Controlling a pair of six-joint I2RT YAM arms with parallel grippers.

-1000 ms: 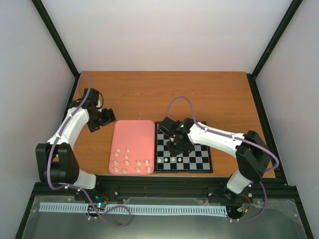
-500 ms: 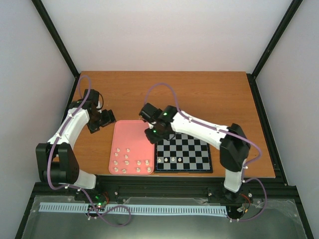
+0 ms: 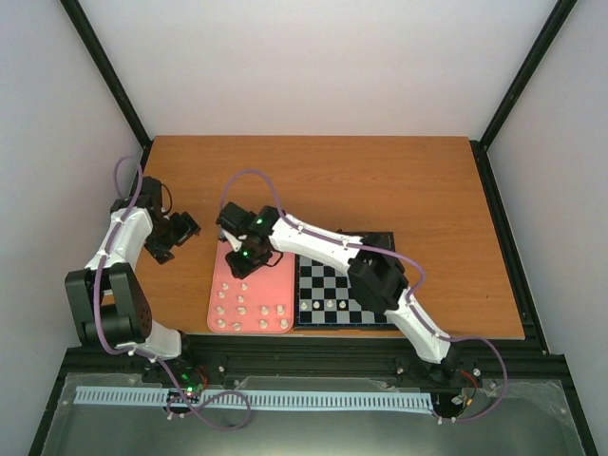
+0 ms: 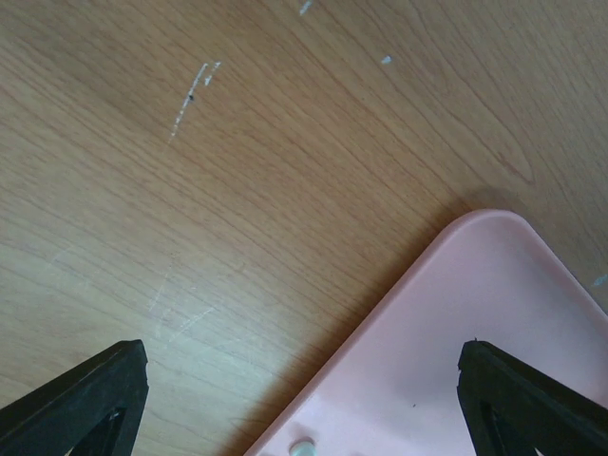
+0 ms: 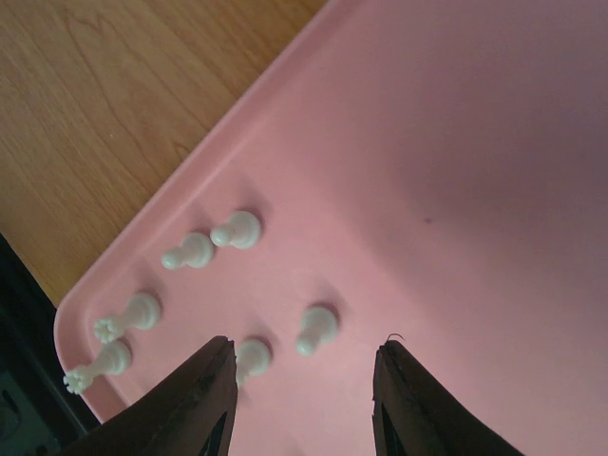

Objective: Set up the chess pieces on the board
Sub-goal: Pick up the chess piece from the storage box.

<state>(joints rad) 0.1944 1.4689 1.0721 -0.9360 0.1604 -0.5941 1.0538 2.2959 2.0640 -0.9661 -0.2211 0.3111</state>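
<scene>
Several cream-white chess pieces (image 3: 252, 309) stand in the near half of a pink tray (image 3: 275, 280). Four more (image 3: 329, 304) stand in the board's (image 3: 366, 296) near-left squares. My right gripper (image 3: 241, 264) hangs open over the tray's left part. In the right wrist view the right gripper (image 5: 304, 359) is empty, with one pawn (image 5: 316, 329) just ahead of the gap. Another piece (image 5: 253, 357) sits by the left finger (image 5: 211, 380). My left gripper (image 3: 174, 237) is over bare table left of the tray. Seen in its own wrist view, the left gripper (image 4: 304, 380) is open and empty.
The wooden table (image 3: 399, 185) stretches behind the tray and board. In the left wrist view the pink tray's far corner (image 4: 475, 285) lies between the fingers, with one piece (image 4: 302, 446) at the bottom edge. Black frame posts stand at the table's sides.
My right arm has swung left from above the board to above the pink tray, its jaws opening a little. My left gripper has drawn slightly left, away from the tray.
</scene>
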